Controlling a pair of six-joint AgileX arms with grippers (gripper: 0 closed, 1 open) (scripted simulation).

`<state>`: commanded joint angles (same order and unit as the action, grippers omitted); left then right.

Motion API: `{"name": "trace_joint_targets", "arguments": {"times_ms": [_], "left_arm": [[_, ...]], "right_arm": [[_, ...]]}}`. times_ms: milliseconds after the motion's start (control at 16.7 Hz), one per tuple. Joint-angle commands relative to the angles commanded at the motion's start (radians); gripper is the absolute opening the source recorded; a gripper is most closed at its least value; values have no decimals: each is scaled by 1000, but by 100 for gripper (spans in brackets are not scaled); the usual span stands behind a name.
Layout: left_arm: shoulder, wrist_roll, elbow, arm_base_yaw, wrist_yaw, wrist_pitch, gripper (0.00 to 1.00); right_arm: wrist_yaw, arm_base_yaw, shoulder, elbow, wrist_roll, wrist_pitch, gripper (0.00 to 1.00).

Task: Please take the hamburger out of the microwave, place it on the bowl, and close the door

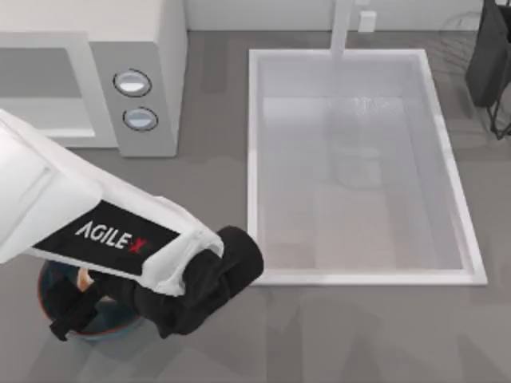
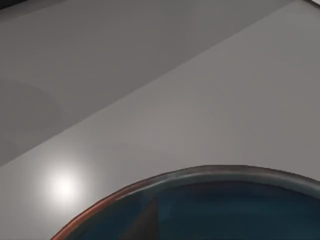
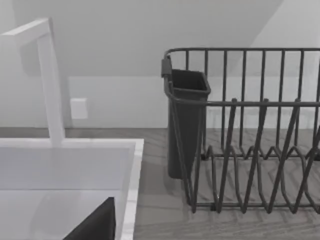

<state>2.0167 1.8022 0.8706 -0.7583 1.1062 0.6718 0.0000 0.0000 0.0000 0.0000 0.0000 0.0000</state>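
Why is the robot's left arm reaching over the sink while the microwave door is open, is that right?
Not quite. In the top view the left arm's gripper is over the blue bowl near the table's front left, not over the sink. The microwave is open.

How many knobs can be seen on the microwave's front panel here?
2. Both sit on the microwave panel in the top view: one knob farther back, the other knob just in front of it. None looks hidden.

I read: bowl (image 2: pixel 210 210) glossy blue glaze | microwave (image 1: pixel 152 48) smooth matt white | sink (image 1: pixel 255 159) smooth white | rack (image 3: pixel 250 150) dark wire | table (image 1: pixel 359 335) glossy grey
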Motion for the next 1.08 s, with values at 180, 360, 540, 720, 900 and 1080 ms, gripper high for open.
{"name": "trace_joint_targets", "arguments": {"times_ms": [180,360,540,720,900,1080], "left_arm": [[0,0,0,0,0,0,100],[-43,28,21,-19,17,28,100],[-75,-3,10,0,-12,12,100],[-202,-127,-36,73,-118,-51,100],[-424,-342,-117,181,-277,-145,100],[-734,-620,-231,308,-462,-257,100]], "right_arm": [[0,0,0,0,0,0,100],[0,0,0,0,0,0,100],[0,0,0,0,0,0,100],[0,0,0,0,0,0,100],[0,0,0,0,0,0,100],[0,0,0,0,0,0,100]]}}
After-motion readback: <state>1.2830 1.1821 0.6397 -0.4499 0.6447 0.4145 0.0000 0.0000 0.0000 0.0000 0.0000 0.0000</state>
